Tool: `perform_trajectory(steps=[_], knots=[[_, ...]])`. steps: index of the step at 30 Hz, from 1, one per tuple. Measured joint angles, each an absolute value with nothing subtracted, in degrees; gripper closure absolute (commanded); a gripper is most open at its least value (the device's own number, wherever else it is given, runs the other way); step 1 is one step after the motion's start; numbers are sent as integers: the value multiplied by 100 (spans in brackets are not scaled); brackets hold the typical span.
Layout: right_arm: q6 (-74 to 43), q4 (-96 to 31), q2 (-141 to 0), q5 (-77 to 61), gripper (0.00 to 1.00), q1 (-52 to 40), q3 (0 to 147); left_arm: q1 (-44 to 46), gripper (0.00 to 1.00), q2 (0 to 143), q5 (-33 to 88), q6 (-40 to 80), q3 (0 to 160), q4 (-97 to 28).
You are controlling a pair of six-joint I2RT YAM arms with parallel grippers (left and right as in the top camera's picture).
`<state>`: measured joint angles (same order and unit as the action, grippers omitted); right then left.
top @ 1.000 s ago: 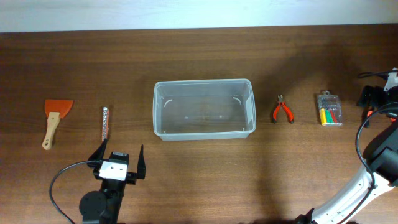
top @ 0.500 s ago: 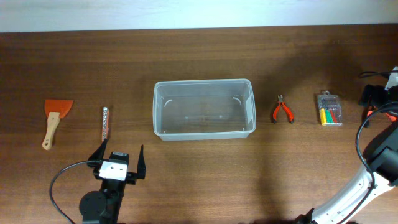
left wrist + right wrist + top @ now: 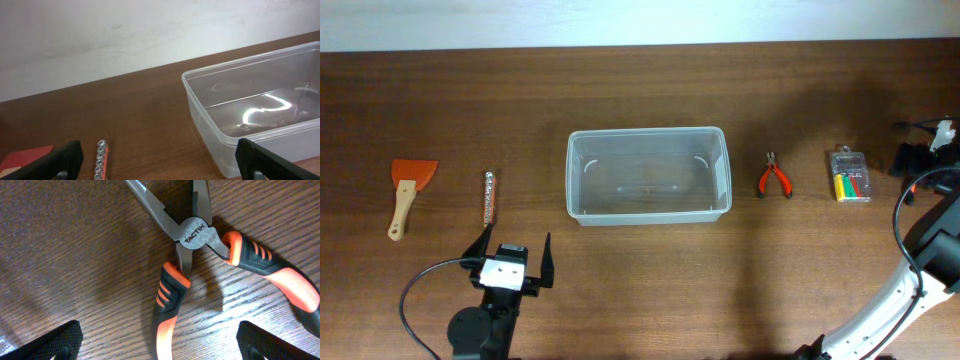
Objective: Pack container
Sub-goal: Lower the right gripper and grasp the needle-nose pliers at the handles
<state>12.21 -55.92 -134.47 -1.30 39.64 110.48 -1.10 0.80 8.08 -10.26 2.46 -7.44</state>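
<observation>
The container (image 3: 648, 214) is a clear, empty tub at the table's middle; its left corner (image 3: 210, 135) shows in the left wrist view. My left gripper (image 3: 513, 248) hovers open near the front edge, left of the tub, with nothing between its fingers (image 3: 162, 162). Ahead of it lies a socket strip (image 3: 489, 198) (image 3: 101, 160). My right gripper (image 3: 910, 158) is at the far right edge, open above orange-and-black pliers (image 3: 195, 235), one handle lying between its fingertips (image 3: 162, 345) without being gripped.
An orange scraper with a wooden handle (image 3: 408, 190) lies at the far left. Small red pliers (image 3: 775, 178) and a clear case of coloured bits (image 3: 850, 176) lie right of the tub. The right arm's cable loops at the right edge.
The right gripper has shifted slightly at the far right edge. The left arm and all the objects have stayed put.
</observation>
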Motion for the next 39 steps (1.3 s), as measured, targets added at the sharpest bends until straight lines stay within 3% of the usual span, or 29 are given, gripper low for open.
perform_trajectory(steps=[39], knots=[[797,-5411,-13681,-152,1,3964,11122,-110,1,80,808,-1026,246,-744]])
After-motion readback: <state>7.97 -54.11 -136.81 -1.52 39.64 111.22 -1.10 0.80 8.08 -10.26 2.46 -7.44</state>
